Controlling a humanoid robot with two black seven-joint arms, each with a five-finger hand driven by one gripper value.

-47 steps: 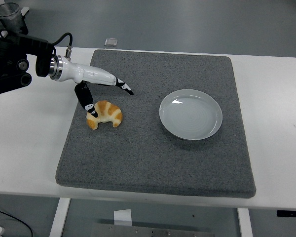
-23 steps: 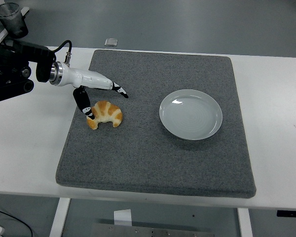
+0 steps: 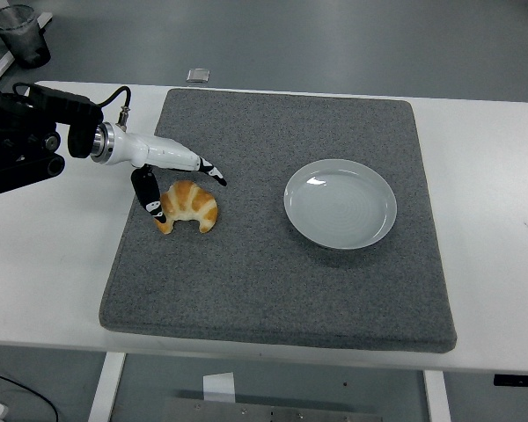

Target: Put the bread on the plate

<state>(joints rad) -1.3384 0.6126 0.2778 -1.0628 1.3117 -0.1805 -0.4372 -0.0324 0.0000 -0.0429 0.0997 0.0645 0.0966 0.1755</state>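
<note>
Here the left hand [image 3: 172, 171] straddles the bread [image 3: 188, 205] with fingers spread, the plate [image 3: 341, 204] well apart

1. Setting: robotics lab or test workspace.
2. White table [image 3: 493, 220] on metal legs, bare grey floor [image 3: 334, 44] across the top of the frame.
3. Grey foam mat [image 3: 273, 281] laid out as a staged work surface.
4. Black arm [image 3: 22, 145] with exposed cable, left edge.
</note>
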